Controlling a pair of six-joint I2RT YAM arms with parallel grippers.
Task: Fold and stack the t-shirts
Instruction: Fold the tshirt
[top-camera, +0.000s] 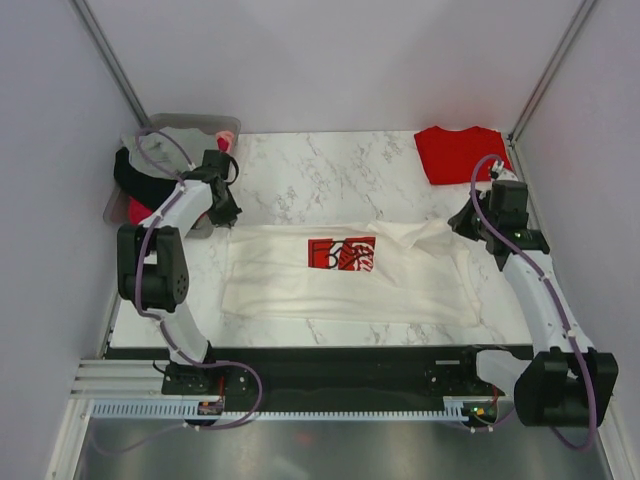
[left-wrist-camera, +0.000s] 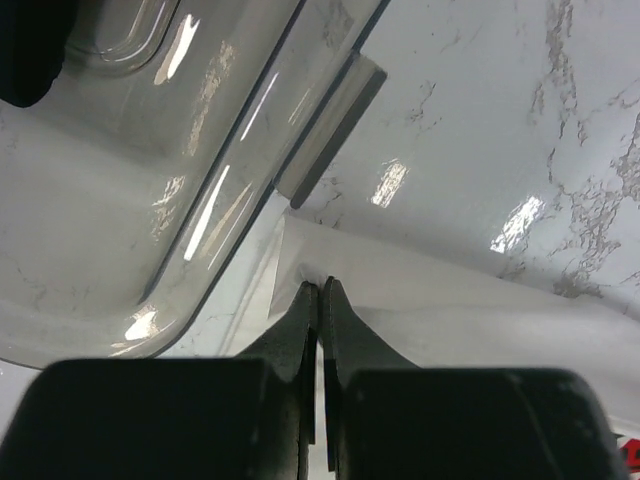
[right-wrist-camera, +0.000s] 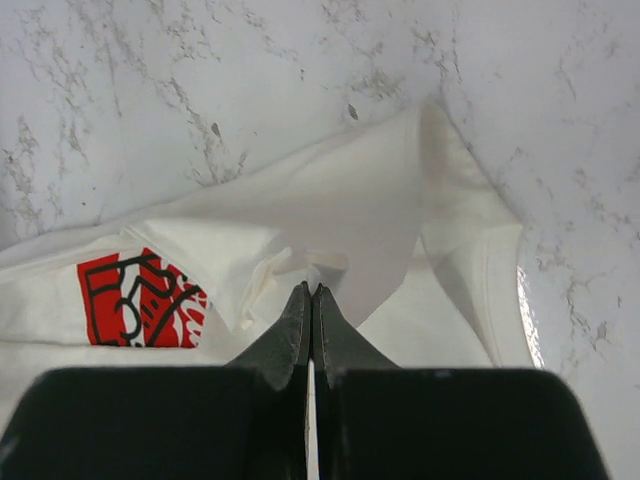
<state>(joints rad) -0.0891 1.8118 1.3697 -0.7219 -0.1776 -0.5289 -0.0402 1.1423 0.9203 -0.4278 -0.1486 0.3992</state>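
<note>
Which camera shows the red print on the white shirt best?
Top external: the red print lies flat, square-on, on the cream-white t-shirt. Right wrist sees it obliquely, partly behind a fold; left wrist barely a red speck.

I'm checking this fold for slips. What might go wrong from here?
The right gripper pinches only a small bunched bit of the white t-shirt, so the cloth may slip out on lifting. The left gripper is shut on the shirt's corner close beside the bin; a swing there might knock it. The shirt's right side lies crumpled, so the fold may come out uneven.
</note>
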